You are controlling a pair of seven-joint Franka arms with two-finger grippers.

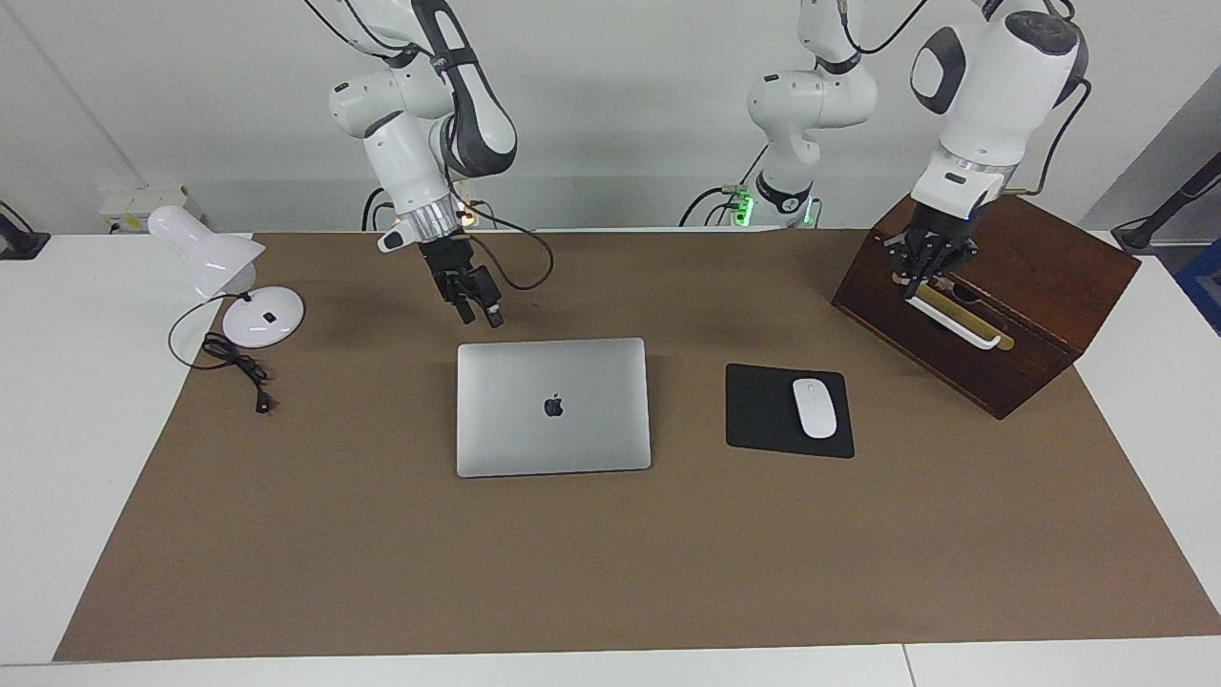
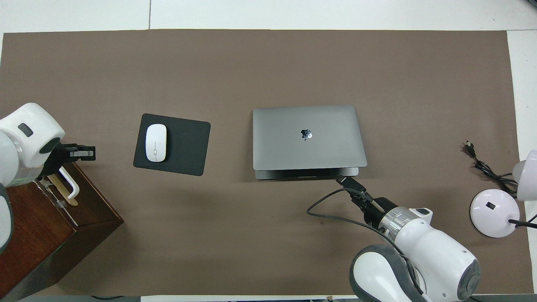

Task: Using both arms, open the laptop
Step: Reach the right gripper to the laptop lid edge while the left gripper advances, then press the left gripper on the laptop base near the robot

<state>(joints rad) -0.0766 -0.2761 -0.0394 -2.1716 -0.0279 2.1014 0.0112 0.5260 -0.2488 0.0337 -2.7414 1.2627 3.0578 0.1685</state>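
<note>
The laptop (image 1: 553, 406) lies slightly open. The right gripper (image 1: 480, 313) hangs just above the mat beside the laptop's edge nearest the robots; its fingers are open, though I cannot tell how wide. The left gripper (image 1: 923, 282), fingers pinched together and holding nothing, is over the wooden box (image 1: 1040, 315).

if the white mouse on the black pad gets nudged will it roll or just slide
The white mouse looks low and flat-bottomed, so it would probably slide rather than roll. Its smooth glossy shell may slip in a pinch grip. The black mousepad under it is thin and likely flexible, so a push might drag both.
</note>
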